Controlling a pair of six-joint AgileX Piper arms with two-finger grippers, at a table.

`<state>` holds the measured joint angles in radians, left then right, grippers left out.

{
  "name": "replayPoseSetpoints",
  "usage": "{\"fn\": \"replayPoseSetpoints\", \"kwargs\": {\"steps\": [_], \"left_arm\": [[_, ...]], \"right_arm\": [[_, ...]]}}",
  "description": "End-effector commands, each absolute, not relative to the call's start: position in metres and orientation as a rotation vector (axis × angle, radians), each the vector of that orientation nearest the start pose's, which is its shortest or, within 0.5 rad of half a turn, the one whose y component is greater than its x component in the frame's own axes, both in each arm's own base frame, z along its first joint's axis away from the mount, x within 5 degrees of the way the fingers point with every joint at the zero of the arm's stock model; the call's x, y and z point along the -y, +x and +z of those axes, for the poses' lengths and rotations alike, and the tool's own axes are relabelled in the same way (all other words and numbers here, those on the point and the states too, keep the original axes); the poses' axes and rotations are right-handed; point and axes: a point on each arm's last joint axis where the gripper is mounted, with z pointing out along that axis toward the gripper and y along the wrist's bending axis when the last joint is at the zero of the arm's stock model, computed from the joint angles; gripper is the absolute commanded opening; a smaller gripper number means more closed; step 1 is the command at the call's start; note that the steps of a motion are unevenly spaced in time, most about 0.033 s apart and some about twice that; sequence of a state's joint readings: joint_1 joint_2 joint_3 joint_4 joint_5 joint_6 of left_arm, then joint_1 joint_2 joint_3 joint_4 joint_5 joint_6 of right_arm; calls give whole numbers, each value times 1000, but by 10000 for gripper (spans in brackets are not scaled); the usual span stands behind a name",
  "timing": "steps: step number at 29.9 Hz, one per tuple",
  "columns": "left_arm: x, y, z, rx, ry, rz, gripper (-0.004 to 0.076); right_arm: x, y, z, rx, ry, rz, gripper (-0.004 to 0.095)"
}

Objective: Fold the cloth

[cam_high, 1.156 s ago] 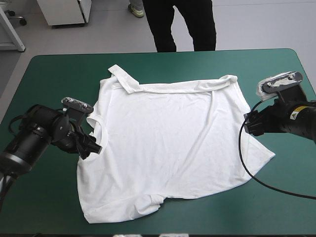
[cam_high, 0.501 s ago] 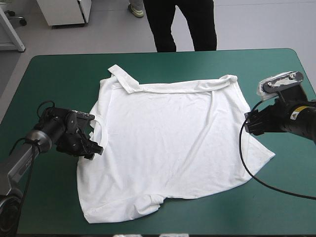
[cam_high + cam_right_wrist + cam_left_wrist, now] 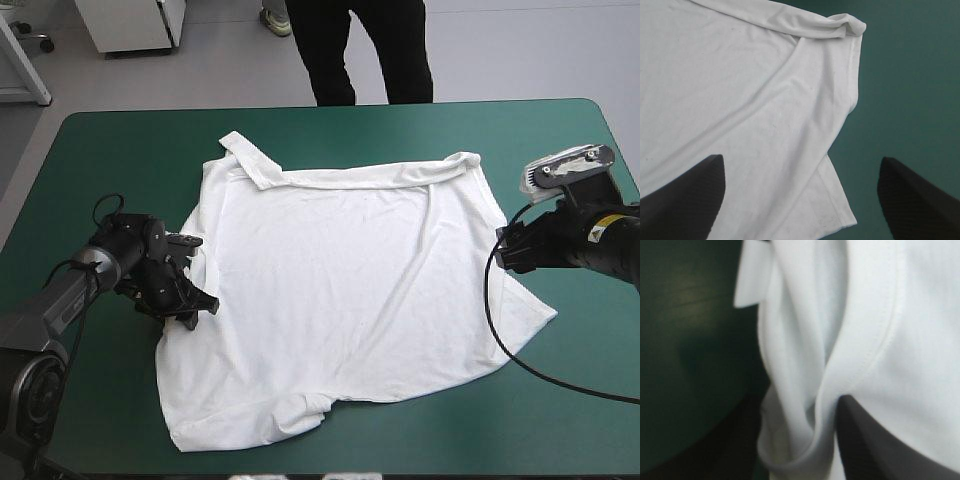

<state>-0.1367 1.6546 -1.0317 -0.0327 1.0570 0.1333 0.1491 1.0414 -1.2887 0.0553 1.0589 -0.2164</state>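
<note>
— Our left gripper (image 3: 195, 308) sits at the T-shirt's (image 3: 350, 290) left edge, fingers still open but closing around a fold of it.

— The T-shirt lies spread flat across the middle of the table (image 3: 110, 140), reaching toward our right gripper (image 3: 505, 250), which gapes wide and empty, the right edge just ahead. We judge that side needs gripping next.

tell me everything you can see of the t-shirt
The T-shirt is white, short-sleeved, thin soft fabric, spread mostly flat and lightly wrinkled on the teal-green cover, its far edge folded over. The left gripper is closing around a fold at its left edge; the right gripper is open at its right edge.
</note>
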Motion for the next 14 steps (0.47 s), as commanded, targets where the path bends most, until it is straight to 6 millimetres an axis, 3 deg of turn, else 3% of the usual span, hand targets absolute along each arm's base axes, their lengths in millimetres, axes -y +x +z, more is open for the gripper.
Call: {"fn": "replayPoseSetpoints", "kwargs": {"steps": [1,3,7,14], "left_arm": [[43,288,195,-3115,365,-60,123],[43,288,195,-3114,364,-61,-3],[37,289,196,-3119,300,41,-9],[8,291,218,-3006,225,490,-9]], "right_arm": [[-32,183,444,-2161,-392,28,764],[-32,183,444,-2161,-390,29,764],[-32,184,444,-2155,-379,33,763],[-33,184,445,-2153,-369,51,745]]}}
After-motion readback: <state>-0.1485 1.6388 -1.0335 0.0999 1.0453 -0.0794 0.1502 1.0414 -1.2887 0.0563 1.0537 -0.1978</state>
